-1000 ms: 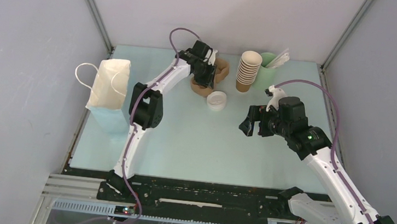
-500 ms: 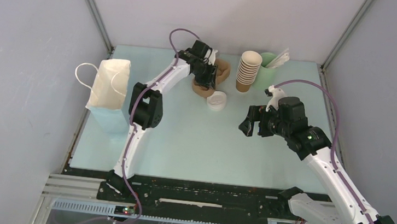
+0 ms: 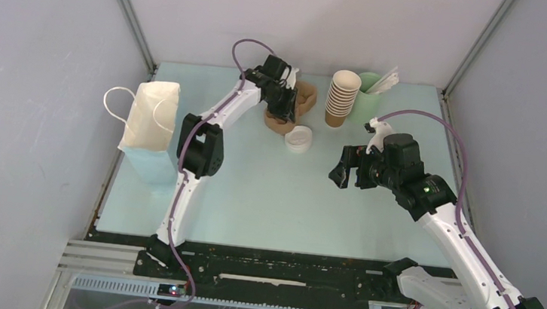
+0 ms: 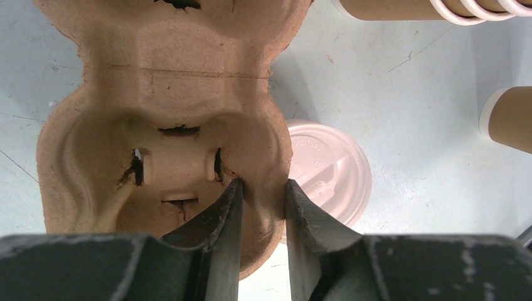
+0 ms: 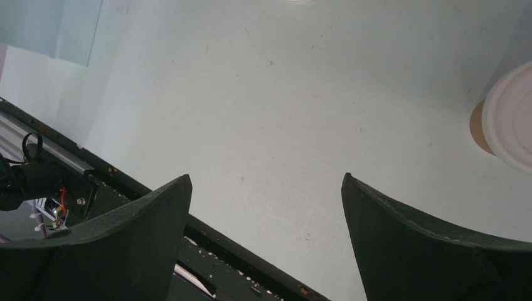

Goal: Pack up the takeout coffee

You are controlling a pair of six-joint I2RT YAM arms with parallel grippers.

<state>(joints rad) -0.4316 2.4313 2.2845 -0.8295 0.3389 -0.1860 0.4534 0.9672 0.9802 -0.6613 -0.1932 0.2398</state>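
Observation:
The takeout coffee (image 5: 509, 122), a brown cup under a round white lid, shows at the right edge of the right wrist view. The left wrist view catches a brown cup with a pale rim (image 4: 509, 119) at its right edge. I cannot make it out in the top view. My left gripper (image 3: 284, 110) (image 4: 263, 183) is at the back of the table, shut on the rim wall of a brown cardboard cup carrier (image 3: 296, 104) (image 4: 157, 94). A loose white lid (image 3: 298, 139) (image 4: 329, 172) lies beside the carrier. My right gripper (image 3: 338, 172) (image 5: 266, 179) hovers open and holds nothing.
A paper bag (image 3: 148, 123) with loop handles stands at the left edge. A tall stack of lidless brown cups (image 3: 342, 97) and a pale green cup of sticks (image 3: 372, 83) stand at the back right. The table's near edge (image 5: 125, 182) shows at the lower left of the right wrist view.
The left gripper's fingers have closed in a little on the carrier's rim. The right arm has not moved.

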